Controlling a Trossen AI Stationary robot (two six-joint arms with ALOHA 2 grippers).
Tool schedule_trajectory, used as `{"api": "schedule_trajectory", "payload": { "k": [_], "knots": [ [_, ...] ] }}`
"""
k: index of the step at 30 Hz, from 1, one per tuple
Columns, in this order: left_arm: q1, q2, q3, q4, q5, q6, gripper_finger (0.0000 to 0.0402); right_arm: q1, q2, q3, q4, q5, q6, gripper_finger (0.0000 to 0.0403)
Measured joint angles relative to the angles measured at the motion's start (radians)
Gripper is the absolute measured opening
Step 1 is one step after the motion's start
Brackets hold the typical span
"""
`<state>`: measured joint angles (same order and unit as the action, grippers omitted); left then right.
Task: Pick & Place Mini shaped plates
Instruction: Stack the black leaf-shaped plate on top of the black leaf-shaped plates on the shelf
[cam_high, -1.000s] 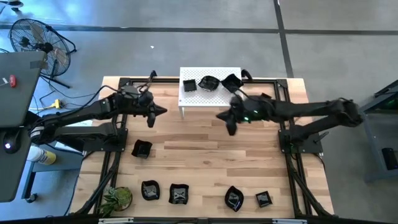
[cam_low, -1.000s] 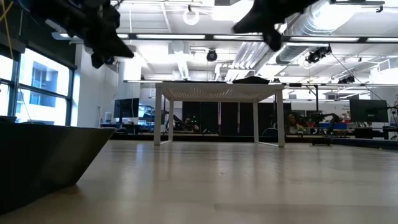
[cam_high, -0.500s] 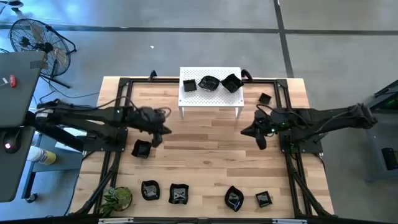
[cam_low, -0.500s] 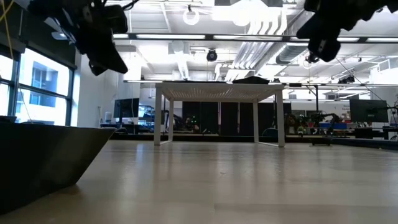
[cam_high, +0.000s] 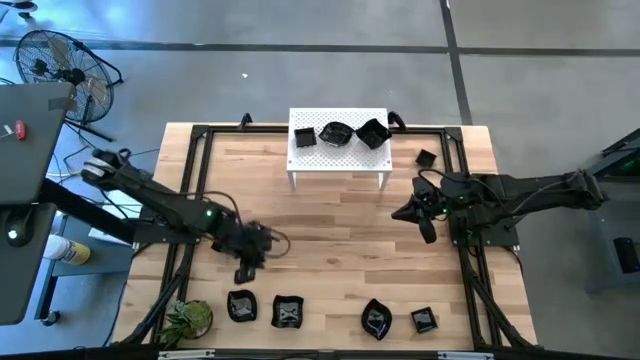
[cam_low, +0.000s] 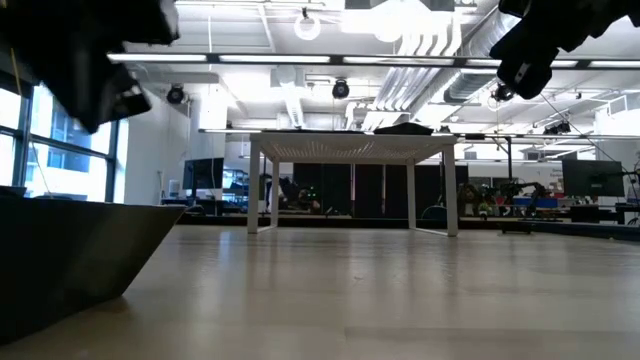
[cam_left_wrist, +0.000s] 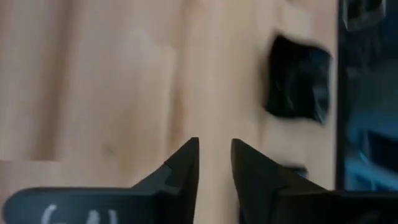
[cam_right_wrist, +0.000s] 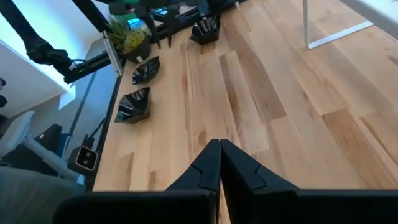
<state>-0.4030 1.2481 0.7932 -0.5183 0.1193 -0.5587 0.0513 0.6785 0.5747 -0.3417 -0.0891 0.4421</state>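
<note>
left end effector (cam_high: 245, 262), fingers slightly apart, is hovering lower left by a mini plate (cam_left_wrist: 297, 85) | right end effector (cam_high: 424, 218), fingers together, is waiting mid-right | 4 plates (cam_high: 287, 312) are lying along counter (cam_high: 330, 230) bottom, 3 on white stand (cam_high: 310, 157) | likely light, stiff, slippery, chippable; gripping the raised rim

Left pincer (cam_left_wrist: 214, 163) parted above table (cam_left_wrist: 112, 81), plate (cam_left_wrist: 297, 85) ahead.
</note>
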Motion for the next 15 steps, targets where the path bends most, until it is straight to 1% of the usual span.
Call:
{"api": "schedule_trajectory", "payload": {
  "k": [2,5,15],
  "knots": [
    [-0.027,0.032,0.001,0.004,0.05,0.0,0.0101,0.0,0.0,0.0,0.001,0.0,-0.005,0.0003],
    [-0.065,0.075,0.001,0.005,0.091,0.001,0.0103,0.0,0.0,0.0,0.001,0.0,-0.008,0.0002],
    [-0.145,0.206,0.001,0.061,0.118,0.013,0.0104,0.0,0.0,0.0,0.001,0.001,-0.008,0.0002]
  ]
}}
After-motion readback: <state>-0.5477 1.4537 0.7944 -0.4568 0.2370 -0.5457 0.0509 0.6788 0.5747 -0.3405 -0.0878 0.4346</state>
